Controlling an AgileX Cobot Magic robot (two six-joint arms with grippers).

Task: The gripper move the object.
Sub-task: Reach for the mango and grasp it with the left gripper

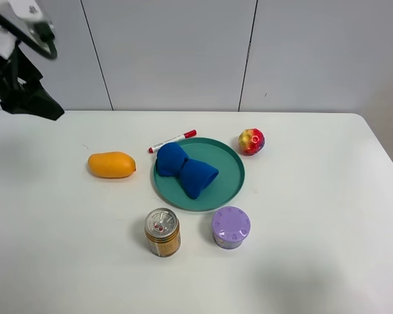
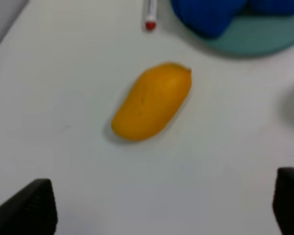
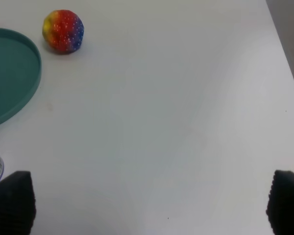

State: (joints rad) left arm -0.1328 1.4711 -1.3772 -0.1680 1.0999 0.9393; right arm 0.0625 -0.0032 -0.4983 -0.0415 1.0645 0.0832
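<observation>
The orange-yellow mango [image 1: 111, 165] lies on the white table left of the teal plate, its tapered end toward the plate. In the left wrist view the mango [image 2: 152, 100] lies free on the table, ahead of the fingers. My left gripper [image 2: 157, 208] is open and empty, with only its two black fingertips [image 2: 27, 208] showing. In the high view the left gripper [image 1: 42, 104] hangs high over the far left corner, well away from the mango. My right gripper [image 3: 149, 203] is open and empty over bare table; it does not show in the high view.
A teal plate [image 1: 232, 176] holds a blue soft object [image 1: 183, 170]. A red-capped marker [image 1: 172, 140] lies behind the plate. A red-yellow ball [image 1: 251, 141] sits at its far right. A gold can [image 1: 162, 232] and a purple lidded tub [image 1: 230, 227] stand in front.
</observation>
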